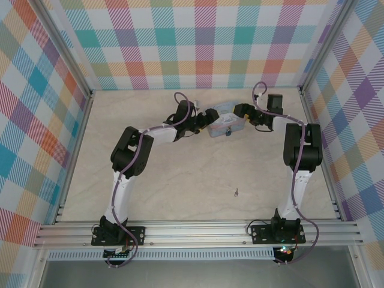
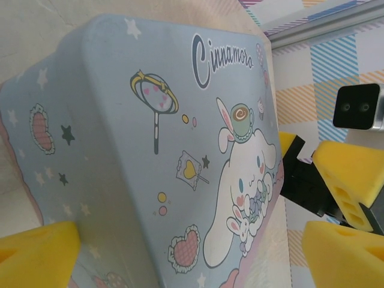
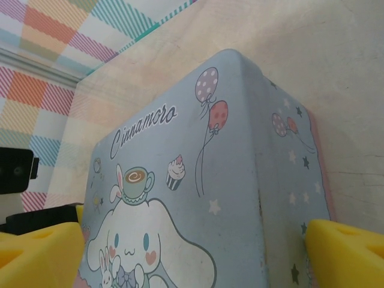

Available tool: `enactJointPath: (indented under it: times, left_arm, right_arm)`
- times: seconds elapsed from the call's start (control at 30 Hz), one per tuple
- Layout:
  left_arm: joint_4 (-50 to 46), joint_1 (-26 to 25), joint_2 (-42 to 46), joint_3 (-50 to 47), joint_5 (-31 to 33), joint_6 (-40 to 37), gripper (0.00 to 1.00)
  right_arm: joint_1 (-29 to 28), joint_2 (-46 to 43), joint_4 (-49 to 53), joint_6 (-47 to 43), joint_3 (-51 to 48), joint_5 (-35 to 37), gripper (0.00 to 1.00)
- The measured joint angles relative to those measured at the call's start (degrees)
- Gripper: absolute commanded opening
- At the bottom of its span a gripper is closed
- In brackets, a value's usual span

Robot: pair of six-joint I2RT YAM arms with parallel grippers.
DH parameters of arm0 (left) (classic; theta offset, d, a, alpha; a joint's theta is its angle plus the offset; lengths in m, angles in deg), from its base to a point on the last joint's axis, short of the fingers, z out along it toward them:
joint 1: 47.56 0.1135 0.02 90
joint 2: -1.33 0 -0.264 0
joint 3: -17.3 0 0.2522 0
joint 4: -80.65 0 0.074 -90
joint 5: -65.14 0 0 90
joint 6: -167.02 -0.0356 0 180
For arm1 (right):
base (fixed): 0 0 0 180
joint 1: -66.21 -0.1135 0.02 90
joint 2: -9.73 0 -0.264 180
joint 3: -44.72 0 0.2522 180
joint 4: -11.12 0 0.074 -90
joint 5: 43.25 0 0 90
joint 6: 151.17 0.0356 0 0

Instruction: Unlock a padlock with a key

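I read "Cinnamoro" on the tin [image 2: 120, 150]; left end effector [image 2: 192, 255] and right end effector [image 3: 192, 258] both gape wide astride it, released.

Seen from above, the key [image 1: 236, 193] is a dark speck on the table [image 1: 180, 180] (too small to make out its shape). The ends of the tin [image 1: 227, 123] are covered by the left gripper [image 1: 209, 117] and the right gripper [image 1: 242, 112]. In the left wrist view the tin runs off the left and bottom edges, which also cut that gripper's fingers [image 2: 36, 255]. In the right wrist view the fingers [image 3: 345, 255] overlap the tin's sides, so I can't tell whether they touch it.
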Motion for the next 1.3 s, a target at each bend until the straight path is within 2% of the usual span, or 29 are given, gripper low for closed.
enactJointPath:
  times: [0.3,0.9,1.17,1.3]
  left_arm:
    - [-2.0,0.2,1.0,-1.5,0.0,-1.9,0.95]
    - [-6.3,0.5,22.3,-28.0,4.4,-4.5,0.97]
    - [-3.4,0.5,31.8,-41.1,7.6,-1.7,0.98]
    - [-3.5,0.5,35.5,-44.4,8.5,-1.2,1.00]
  right_arm:
    - [-0.9,-1.3,-3.0,-1.7,-4.2,-0.6,0.95]
    - [-12.7,-11.2,-3.1,-3.4,-16.5,2.6,0.96]
    - [-18.3,-15.0,-4.4,-1.7,-21.7,4.3,0.98]
    - [-19.6,-16.0,-3.9,-0.9,-22.4,4.5,1.00]
